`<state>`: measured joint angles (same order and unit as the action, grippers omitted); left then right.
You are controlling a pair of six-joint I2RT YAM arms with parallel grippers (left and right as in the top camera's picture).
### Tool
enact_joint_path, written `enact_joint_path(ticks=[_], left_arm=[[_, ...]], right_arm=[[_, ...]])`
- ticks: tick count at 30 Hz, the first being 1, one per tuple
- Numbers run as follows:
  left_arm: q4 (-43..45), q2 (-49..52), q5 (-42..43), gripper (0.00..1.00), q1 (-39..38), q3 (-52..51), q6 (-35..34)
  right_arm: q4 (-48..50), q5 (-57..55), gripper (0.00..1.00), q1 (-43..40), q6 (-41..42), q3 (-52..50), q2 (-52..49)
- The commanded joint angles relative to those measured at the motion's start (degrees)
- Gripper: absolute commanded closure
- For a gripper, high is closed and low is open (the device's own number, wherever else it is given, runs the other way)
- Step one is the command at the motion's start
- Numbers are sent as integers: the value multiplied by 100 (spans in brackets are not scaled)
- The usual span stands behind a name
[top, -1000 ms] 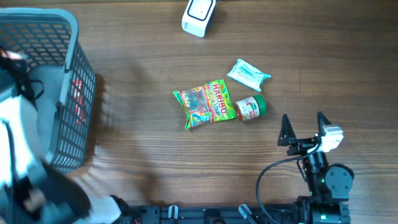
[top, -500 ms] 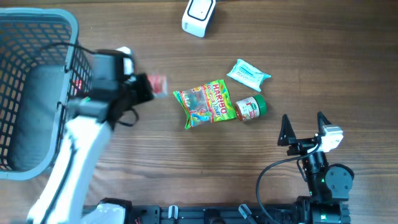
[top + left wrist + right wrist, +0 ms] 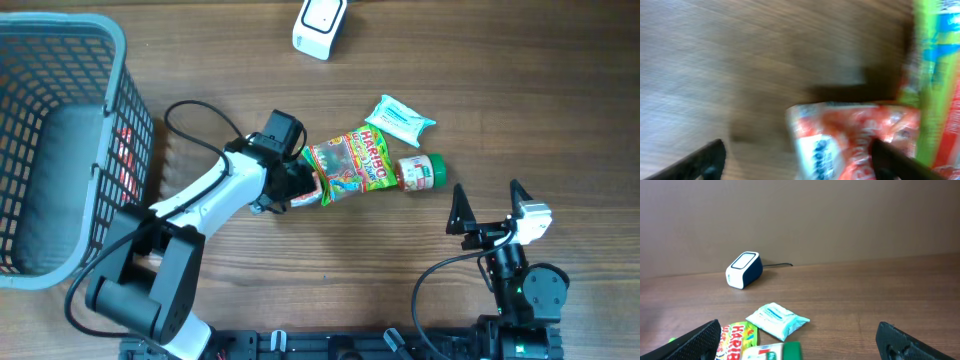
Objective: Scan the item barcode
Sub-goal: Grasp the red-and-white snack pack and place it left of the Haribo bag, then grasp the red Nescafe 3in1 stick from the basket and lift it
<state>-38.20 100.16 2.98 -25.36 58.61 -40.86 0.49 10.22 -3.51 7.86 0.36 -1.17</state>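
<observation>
Left hand (image 3: 797, 150) spread wide, straddling the small red-orange crinkly snack packet (image 3: 850, 135), which lies on the wooden table (image 3: 250, 270) mid-scene, touching the left end of the green Haribo gummy bag (image 3: 350, 165); nothing gripped. Right hand (image 3: 490, 200) sits wide, near right. Likely the put-down step, the packet having come out of the basket: next needs lifting clear of the packet, leaving it on the table, and going back to the basket, far left.

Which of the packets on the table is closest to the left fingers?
The small red-orange packet, between the open left fingers; the green Haribo bag and pale blue packet lie beyond it.
</observation>
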Motion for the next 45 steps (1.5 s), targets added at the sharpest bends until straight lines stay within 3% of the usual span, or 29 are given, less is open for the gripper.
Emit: enact_joint_path(ticks=[1,5,9,12,14,19,20,21,22,25,29,39,45], left_arm=[[-870,-691,-1268,0,221,975,63],[-1486,-1735,-1663,0,505,2732,1071],[-1370,-2643,-2658,0,1110,3735,1019],[-1987,-2918,-3206,0,2208,3735,-208],[-2793,-2813,-2992,0,3512,3683,-1285],[-2994,-2024,-1469,0,5386,3633,-1279],[-2885,-1784,-1202,0,5600,3633,-741],[-2590,-1419,-811,0,5700,3633,503],[-2494,-1200,-599,0,5698,3633,1185],[-2603,-522,-85,0,5624,3633,2586],[-2612,260,-136,0,5473,3633,3709],[-3077,1996,-396,0,5401,3611,3790],[-3176,2341,-411,0,5396,3611,3788]], right_arm=[[28,-35,0,17,-28,-7,37],[28,-35,0,17,-31,-7,35],[28,-35,0,17,-31,-7,37],[28,-35,0,17,-31,-7,35],[28,-35,0,17,-33,-7,35],[28,-35,0,17,-31,-7,35],[28,-35,0,17,-31,-7,37],[28,-35,0,17,-31,-7,35],[28,-35,0,17,-33,-7,35],[28,-35,0,17,-31,-7,37],[28,-35,0,17,-31,-7,35],[28,-35,0,17,-33,-7,35],[28,-35,1,17,-33,-7,37]])
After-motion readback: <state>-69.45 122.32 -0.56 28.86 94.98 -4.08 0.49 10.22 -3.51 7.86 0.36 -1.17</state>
